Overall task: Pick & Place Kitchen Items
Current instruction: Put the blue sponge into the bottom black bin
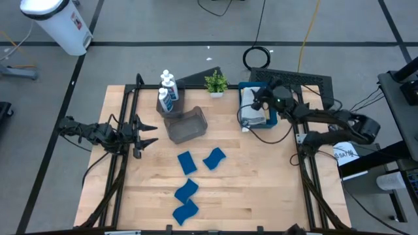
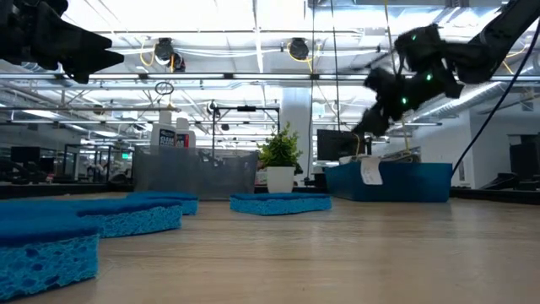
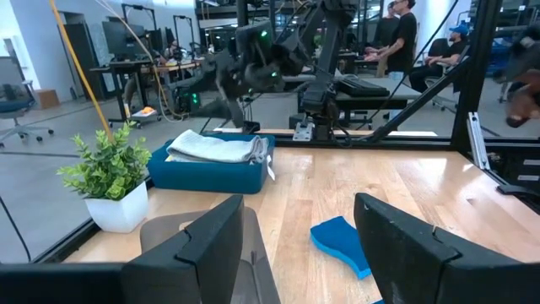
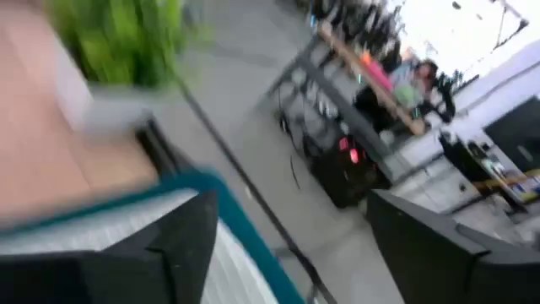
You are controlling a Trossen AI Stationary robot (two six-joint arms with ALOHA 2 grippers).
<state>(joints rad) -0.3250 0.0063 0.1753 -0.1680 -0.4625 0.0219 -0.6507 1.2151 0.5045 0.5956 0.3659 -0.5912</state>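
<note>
A folded grey cloth [image 1: 253, 115] lies in the blue tray [image 1: 277, 129] at the far right of the desk [image 1: 261, 189], right below the right claw [image 1: 257, 102], whose fingers stand apart and empty above it. Beside the tray stands a potted plant [image 1: 216, 83]. Four blue sponges [image 1: 213, 158] lie on the desk's middle, nearer the left claw [image 1: 149, 134], which hangs open at the left edge. White bottles [image 1: 168, 89] stand in a grey bin [image 1: 186, 125] just beyond that claw.
</note>
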